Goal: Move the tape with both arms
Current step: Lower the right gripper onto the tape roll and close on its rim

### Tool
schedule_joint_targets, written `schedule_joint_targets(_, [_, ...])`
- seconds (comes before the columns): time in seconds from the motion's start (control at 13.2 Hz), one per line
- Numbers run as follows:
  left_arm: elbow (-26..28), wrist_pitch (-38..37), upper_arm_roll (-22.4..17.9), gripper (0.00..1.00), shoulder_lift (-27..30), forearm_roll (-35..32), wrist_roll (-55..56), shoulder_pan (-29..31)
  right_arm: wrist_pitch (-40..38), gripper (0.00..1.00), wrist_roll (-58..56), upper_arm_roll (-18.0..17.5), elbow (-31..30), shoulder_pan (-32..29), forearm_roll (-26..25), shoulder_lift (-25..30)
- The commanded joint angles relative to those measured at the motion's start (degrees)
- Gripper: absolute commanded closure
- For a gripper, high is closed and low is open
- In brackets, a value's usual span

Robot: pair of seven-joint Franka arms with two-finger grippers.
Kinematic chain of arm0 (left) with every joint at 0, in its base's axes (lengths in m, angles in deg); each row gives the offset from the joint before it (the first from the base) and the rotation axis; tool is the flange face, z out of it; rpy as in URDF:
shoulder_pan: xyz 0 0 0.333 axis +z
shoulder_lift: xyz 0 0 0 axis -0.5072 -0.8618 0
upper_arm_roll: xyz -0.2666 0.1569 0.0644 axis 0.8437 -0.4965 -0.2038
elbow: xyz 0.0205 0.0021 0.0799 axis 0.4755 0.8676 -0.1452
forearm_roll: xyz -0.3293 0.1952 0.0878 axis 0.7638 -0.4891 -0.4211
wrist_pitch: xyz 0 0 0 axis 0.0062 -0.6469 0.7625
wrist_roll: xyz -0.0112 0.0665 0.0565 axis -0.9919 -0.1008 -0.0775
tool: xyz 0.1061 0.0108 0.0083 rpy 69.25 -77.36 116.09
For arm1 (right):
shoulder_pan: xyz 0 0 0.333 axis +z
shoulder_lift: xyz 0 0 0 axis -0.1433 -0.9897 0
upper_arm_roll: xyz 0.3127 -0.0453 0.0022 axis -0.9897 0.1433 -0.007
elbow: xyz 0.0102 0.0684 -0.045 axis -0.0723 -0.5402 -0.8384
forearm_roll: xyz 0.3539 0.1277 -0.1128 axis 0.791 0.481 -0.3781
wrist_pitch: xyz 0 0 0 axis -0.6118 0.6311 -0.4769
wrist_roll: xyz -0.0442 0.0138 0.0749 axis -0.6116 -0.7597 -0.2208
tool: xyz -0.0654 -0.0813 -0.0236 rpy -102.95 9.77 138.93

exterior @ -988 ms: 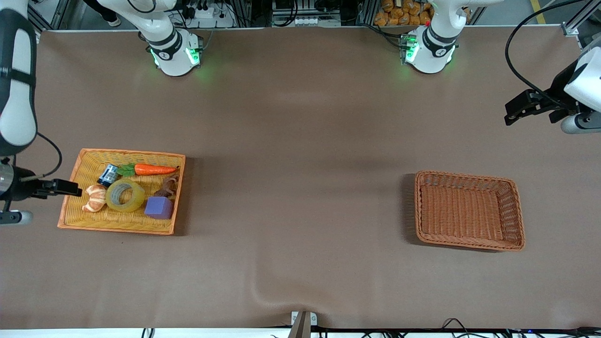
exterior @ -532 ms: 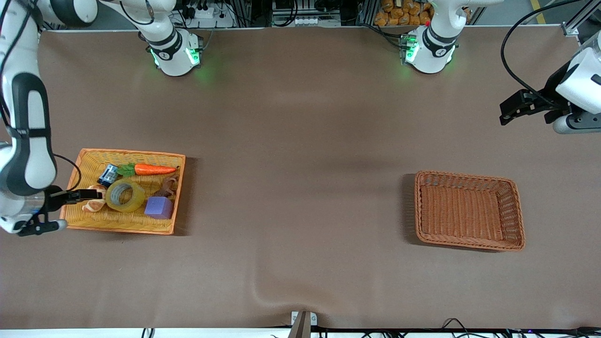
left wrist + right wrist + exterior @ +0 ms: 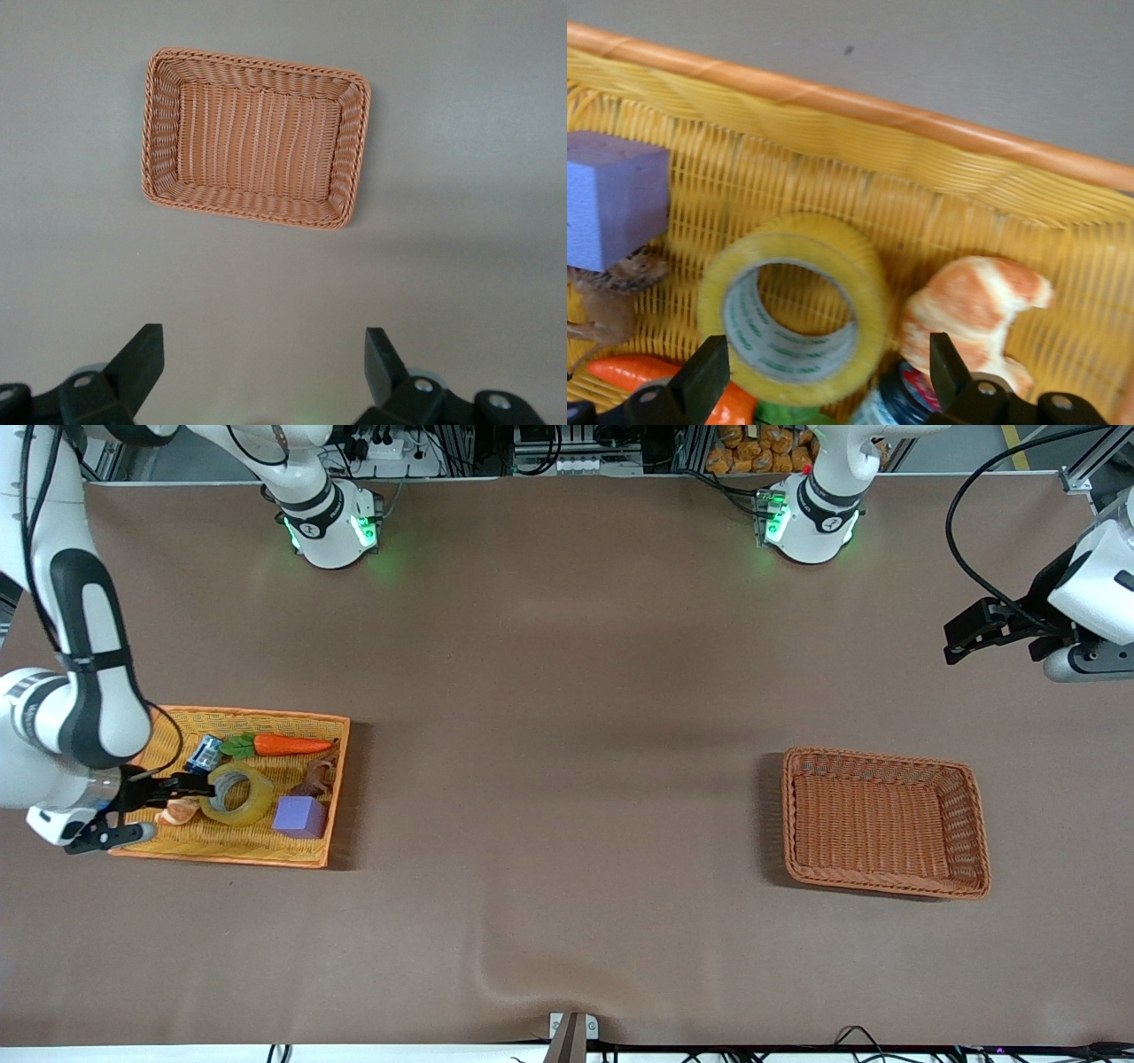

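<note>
The wide ring of see-through yellow packing tape [image 3: 236, 794] lies flat in the yellow woven tray [image 3: 266, 854] at my right arm's end of the table. Its grey-brown core faces up. In my right wrist view the tape [image 3: 795, 307] sits between my two black fingertips [image 3: 700, 382], and nothing is pinched.

My right gripper [image 3: 197, 785] is low over the tray, right at the tape's edge, with its jaws spread wide and let go. I am not holding the tape.

A purple foam cube [image 3: 299, 817] sits just beside the tape, toward the middle of the table. An orange-and-white croissant-shaped toy [image 3: 180, 811] lies on the tape's outer side, partly under my right gripper. An orange carrot with green leaves [image 3: 282, 745] and a small dark blue can [image 3: 204, 753] lie farther from the front camera than the tape. A little brown figure [image 3: 316, 778] rests between the carrot and the cube.

A brown woven basket [image 3: 974, 815] sits at my left arm's end of the table, well apart from the tray.

My left gripper [image 3: 961, 632] waits up over the bare brown table, farther back than the basket, its jaws spread wide with nothing in them.
</note>
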Motion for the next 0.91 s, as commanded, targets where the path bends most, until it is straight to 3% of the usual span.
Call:
schedule_joint_targets(0.0, [-1.8,-0.4,0.1,0.0,-1.4,-1.6,-0.1,-0.4,2.4,0.0,0.3,0.0,-2.9,3.0,-8.0,0.7])
schedule_joint_targets(0.08, [-1.7,-0.4,0.1,0.0,-1.6,-1.6,-0.2,-0.4,2.1,0.0,-1.1,0.0,-2.9,3.7,-10.5,0.5])
schedule_joint_targets(0.3, [-1.7,-0.3,0.0,0.0,-1.7,-1.6,-0.7,-0.4,2.5,0.0,-16.0,-0.1,-1.6,3.6,-10.7,-1.2])
schedule_joint_targets(0.84, [-1.7,0.5,0.1,0.0,-2.6,-1.5,-0.9,-0.5,3.5,0.0,-27.3,-0.2,2.7,3.2,-10.4,-6.0])
